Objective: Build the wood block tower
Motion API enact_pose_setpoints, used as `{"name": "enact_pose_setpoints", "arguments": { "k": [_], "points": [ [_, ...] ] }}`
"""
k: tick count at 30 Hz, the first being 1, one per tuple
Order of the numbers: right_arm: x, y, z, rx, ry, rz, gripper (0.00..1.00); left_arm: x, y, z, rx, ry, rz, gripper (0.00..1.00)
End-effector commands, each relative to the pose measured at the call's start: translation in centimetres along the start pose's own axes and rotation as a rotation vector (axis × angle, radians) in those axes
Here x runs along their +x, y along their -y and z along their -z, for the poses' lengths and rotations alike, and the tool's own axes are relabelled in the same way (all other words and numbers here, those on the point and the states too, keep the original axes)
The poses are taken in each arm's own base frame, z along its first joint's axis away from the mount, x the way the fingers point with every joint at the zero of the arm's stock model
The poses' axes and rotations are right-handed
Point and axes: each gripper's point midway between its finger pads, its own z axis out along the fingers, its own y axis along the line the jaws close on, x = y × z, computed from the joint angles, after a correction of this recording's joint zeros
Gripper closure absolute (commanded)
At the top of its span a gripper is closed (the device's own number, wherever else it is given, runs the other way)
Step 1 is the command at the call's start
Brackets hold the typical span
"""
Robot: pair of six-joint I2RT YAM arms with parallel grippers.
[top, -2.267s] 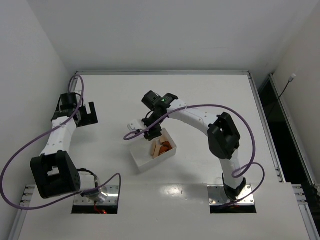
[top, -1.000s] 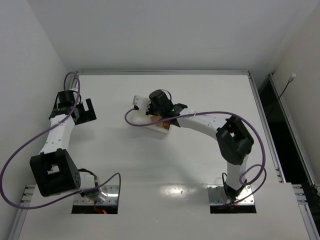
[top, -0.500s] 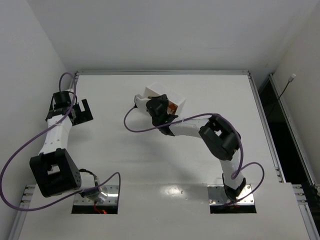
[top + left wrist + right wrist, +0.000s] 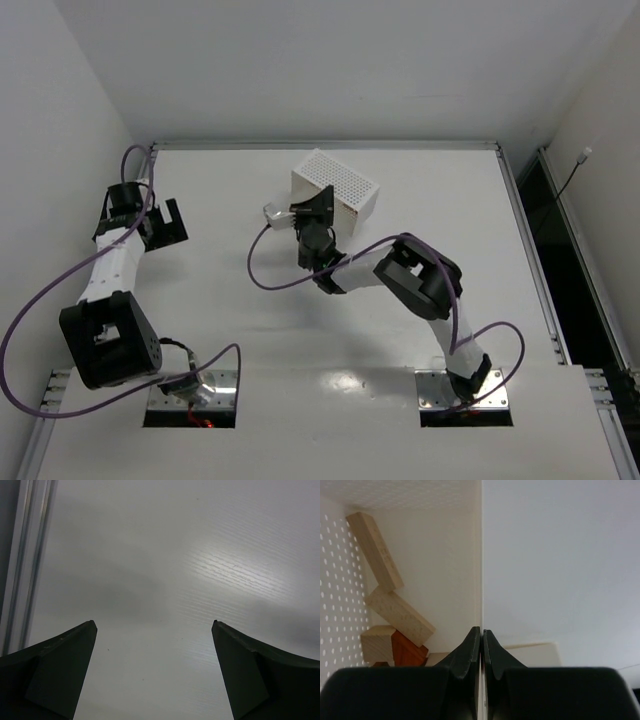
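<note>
My right gripper (image 4: 481, 630) is shut on the thin side wall of the white box (image 4: 481, 555). From above, the white box (image 4: 338, 189) is held up and tipped over, its perforated bottom facing up, with the right gripper (image 4: 315, 212) at its near side. Inside it lie the wood blocks: two tan bars (image 4: 374, 550) (image 4: 400, 612), a tan cube (image 4: 376, 642) and a reddish-orange piece (image 4: 406, 650), piled against the perforated wall. No tower is in view. My left gripper (image 4: 168, 224) (image 4: 154, 625) stands open over bare table at the far left.
The white table (image 4: 420, 200) has a metal rail along its far edge (image 4: 330, 146) and left edge (image 4: 20, 555). A purple cable (image 4: 262, 262) loops from the right wrist. Both arm bases sit at the near edge.
The right arm has lifted the box from mid-table, carried it toward the far side and turned it over. The left arm drew slightly left.
</note>
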Motion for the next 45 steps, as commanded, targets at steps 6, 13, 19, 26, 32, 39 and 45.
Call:
{"name": "enact_pose_setpoints", "arguments": {
  "k": [6,13,19,26,32,39,45],
  "points": [
    [-0.5,3.6,4.3,0.283,0.099,0.064,1.00,-2.0,0.2,-0.9,0.034,0.034,0.004,0.00],
    [-1.8,3.0,4.7,0.286,0.120,0.109,1.00,-1.5,0.0,-1.5,0.052,0.024,0.009,0.00],
    [-3.2,5.7,3.7,0.359,0.100,0.111,1.00,-0.7,0.2,-2.3,0.078,-0.005,0.018,0.00],
    [-3.1,5.3,4.8,0.355,0.166,0.222,1.00,-2.1,0.6,-2.3,0.106,0.030,0.006,0.00],
    [-3.4,5.2,5.1,0.366,0.192,0.273,1.00,-2.1,1.2,-2.5,0.135,0.028,0.014,0.00],
    [-4.4,7.1,4.7,0.426,0.207,0.285,1.00,-2.1,1.6,-2.7,0.164,0.028,0.014,0.00],
    [-4.1,7.3,5.4,0.431,0.233,0.338,1.00,-2.3,2.1,-2.7,0.189,0.036,0.012,0.00]
  ]
}}
